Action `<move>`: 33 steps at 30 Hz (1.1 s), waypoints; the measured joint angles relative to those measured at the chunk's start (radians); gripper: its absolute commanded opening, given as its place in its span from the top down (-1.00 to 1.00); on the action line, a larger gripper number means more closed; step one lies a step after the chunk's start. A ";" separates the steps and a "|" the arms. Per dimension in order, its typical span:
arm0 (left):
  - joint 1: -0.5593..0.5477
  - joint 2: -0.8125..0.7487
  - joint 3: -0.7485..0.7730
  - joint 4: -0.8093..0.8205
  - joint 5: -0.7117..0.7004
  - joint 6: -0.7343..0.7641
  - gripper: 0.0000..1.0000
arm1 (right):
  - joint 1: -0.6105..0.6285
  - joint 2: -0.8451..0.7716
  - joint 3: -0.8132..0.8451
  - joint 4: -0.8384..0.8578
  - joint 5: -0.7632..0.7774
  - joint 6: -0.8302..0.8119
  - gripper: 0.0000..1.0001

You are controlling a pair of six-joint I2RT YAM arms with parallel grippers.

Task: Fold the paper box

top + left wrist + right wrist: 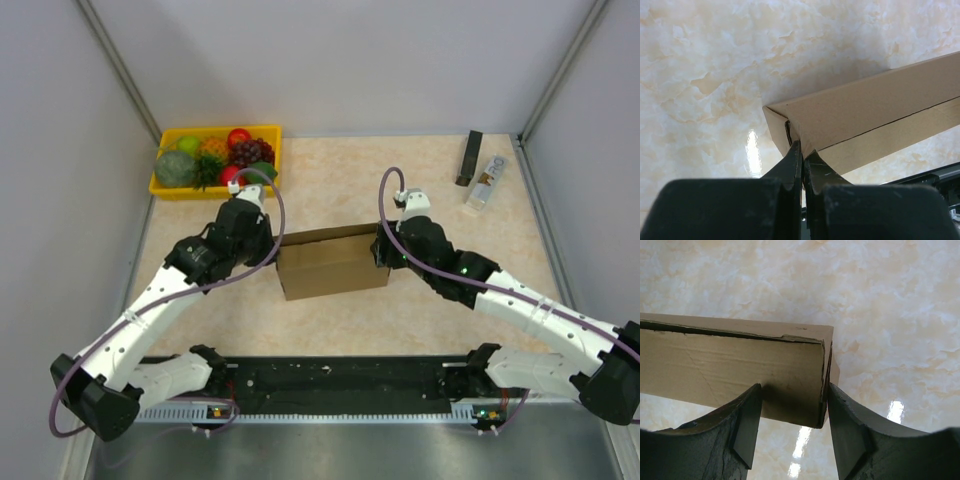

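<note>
The paper box (335, 265) is a brown cardboard box, folded up and held up above the middle of the table. My left gripper (276, 244) is at its left end. In the left wrist view the gripper (801, 150) is shut, and its tips press against the box's corner (865, 115) where a flap seam shows. My right gripper (386, 250) is at the box's right end. In the right wrist view its jaws (794, 395) stand open across that end of the box (740, 365), and the right finger (850, 425) lies against the end flap.
A yellow tray (157, 187) of fruit stands at the back left. A black block (469, 158) and a small clear item (486, 183) lie at the back right. A black rail (340, 380) runs along the near edge. Grey walls close in both sides.
</note>
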 measured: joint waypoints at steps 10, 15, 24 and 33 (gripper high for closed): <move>0.063 -0.093 -0.079 0.050 0.082 -0.045 1.00 | 0.007 0.000 0.000 0.003 -0.018 0.000 -0.07; 0.077 -0.104 -0.093 0.062 0.097 -0.052 1.00 | 0.007 0.000 0.000 0.004 -0.018 0.000 -0.07; 0.100 -0.197 -0.171 0.104 0.109 -0.041 1.00 | 0.010 0.000 0.000 0.014 -0.037 0.000 -0.07; 0.103 -0.180 -0.153 0.079 0.100 0.042 1.00 | 0.016 0.000 0.000 0.015 -0.054 0.002 -0.07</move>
